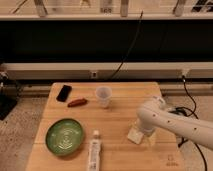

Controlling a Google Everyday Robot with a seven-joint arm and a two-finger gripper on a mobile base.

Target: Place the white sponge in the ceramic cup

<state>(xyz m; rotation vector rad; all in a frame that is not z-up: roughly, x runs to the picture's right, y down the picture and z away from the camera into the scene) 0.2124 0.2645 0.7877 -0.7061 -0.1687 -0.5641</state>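
Note:
The white sponge [133,135] lies flat on the wooden table [120,120], right of centre, partly covered by my arm. My gripper [143,131] hangs from the white arm that reaches in from the right. It sits directly over the sponge's right part and stands open around it. The ceramic cup [103,95] stands upright and empty-looking at the back middle of the table, well to the upper left of the gripper and apart from it.
A green round plate [65,136] sits at the front left. A long white tube [94,150] lies near the front edge beside it. A black phone [64,92] and a small red-brown object [77,102] lie at the back left. Cables run behind the table.

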